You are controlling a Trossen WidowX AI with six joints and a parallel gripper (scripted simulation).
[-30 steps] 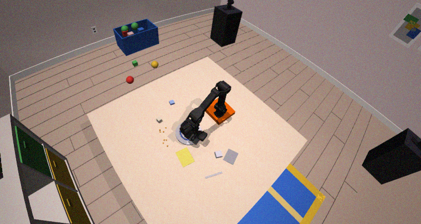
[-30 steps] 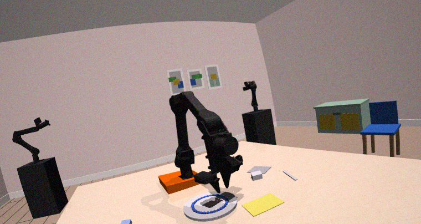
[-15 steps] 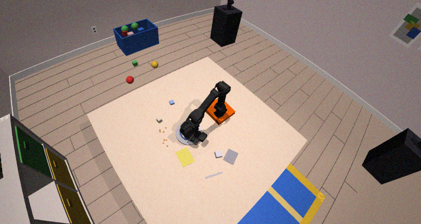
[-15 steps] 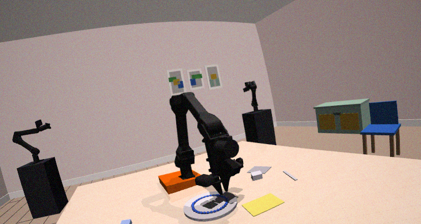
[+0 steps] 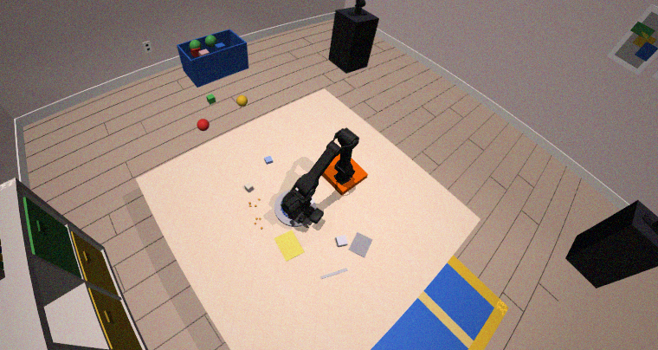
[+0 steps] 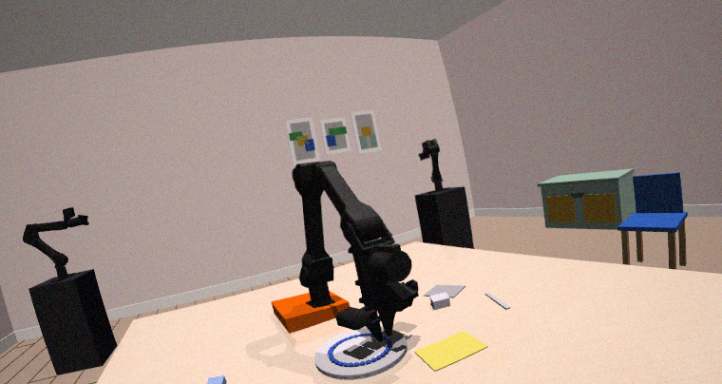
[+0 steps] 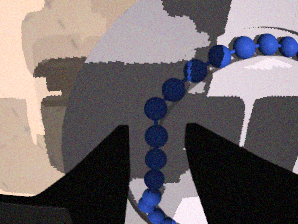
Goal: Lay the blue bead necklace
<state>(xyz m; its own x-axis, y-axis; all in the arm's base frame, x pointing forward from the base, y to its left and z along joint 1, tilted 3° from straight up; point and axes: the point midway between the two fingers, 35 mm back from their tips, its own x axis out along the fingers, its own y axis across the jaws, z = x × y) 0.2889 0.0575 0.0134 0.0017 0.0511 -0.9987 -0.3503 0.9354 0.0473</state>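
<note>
The round grey bead board (image 5: 278,212) (image 6: 321,365) (image 7: 132,47) lies flat on the table. The blue bead necklace (image 6: 355,364) (image 7: 244,47) forms a nearly round loop on it. In the wrist view several shadowed beads run almost straight between the fingers; the dark groove edge shows inside them higher up and outside them lower down. My gripper (image 6: 384,336) (image 7: 157,133) is part open, low over the board's edge, with gaps between both fingertips and the beads. The arm hides much of the board in the top view.
A yellow sheet (image 5: 289,245) (image 6: 450,350) lies near the board. A white block (image 5: 341,240) (image 6: 440,300), a grey sheet (image 5: 360,244) and a thin light strip (image 5: 334,273) lie farther off. Small orange bits (image 5: 255,205), a grey cube (image 5: 248,188) and a blue block (image 5: 268,159) lie on the other side.
</note>
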